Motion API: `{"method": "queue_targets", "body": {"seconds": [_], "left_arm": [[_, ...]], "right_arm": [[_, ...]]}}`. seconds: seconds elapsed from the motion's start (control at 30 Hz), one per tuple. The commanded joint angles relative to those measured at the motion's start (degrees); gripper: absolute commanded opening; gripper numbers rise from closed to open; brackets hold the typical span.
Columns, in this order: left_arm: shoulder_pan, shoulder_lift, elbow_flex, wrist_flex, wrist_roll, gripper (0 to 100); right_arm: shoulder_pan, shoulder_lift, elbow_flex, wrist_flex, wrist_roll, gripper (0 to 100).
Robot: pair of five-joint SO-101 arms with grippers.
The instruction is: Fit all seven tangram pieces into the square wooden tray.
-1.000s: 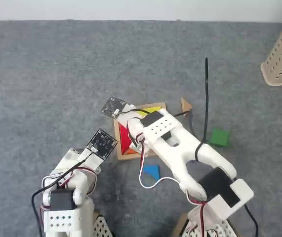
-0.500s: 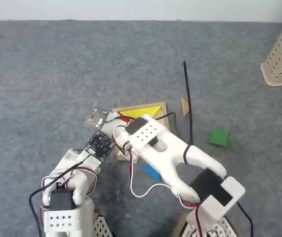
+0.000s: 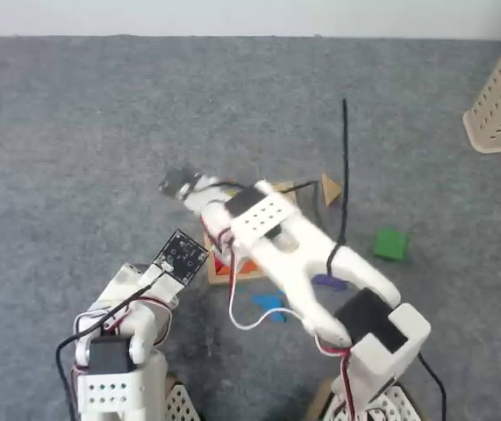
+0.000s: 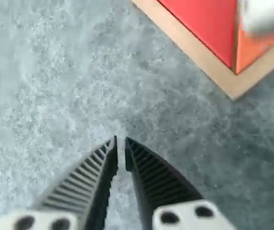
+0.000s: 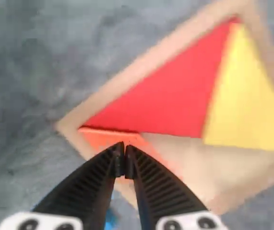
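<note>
Tray (image 5: 146, 66) corner is seen directly under the closed, empty right claw (image 5: 124, 154); the blue piece (image 3: 270, 303) lies lower right of the tray, nearer that arm.

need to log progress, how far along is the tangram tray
Done: the red triangle, yellow triangle and orange piece lie in the tray.
In hand: nothing held. The right gripper is shut, tips over the orange piece; the left gripper is shut over the carpet beside the tray.
Left: the green square, blue piece, purple piece and tan triangle lie outside.
</note>
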State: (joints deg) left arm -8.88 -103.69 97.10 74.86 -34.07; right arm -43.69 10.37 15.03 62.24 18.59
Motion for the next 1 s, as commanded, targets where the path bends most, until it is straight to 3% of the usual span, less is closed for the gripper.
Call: {"method": "queue_targets", "body": {"seconds": [0.0,0.2,0.43,0.83,0.97], "left_arm": [[0.2,-1.0,-0.6,0.4,-0.2,2],[0.2,-1.0,-0.6,0.4,-0.2,2],[0.2,-1.0,-0.6,0.4,-0.2,2],[0.2,-1.0,-0.6,0.4,-0.2,2],[0.0,-1.0,-0.6,0.4,-0.2,2]], "right_arm": [[3.5,-1.5,-4.6,1.0,-2.0,0.6],[12.9,-1.8,-7.6,2.2,-3.1,0.6],[26.2,-10.2,-10.2,15.2,-3.3,0.6],[40.4,-16.5,3.4,13.6,-6.3,0.7],[45.9,-16.5,3.8,13.9,-1.6,9.0]]}}
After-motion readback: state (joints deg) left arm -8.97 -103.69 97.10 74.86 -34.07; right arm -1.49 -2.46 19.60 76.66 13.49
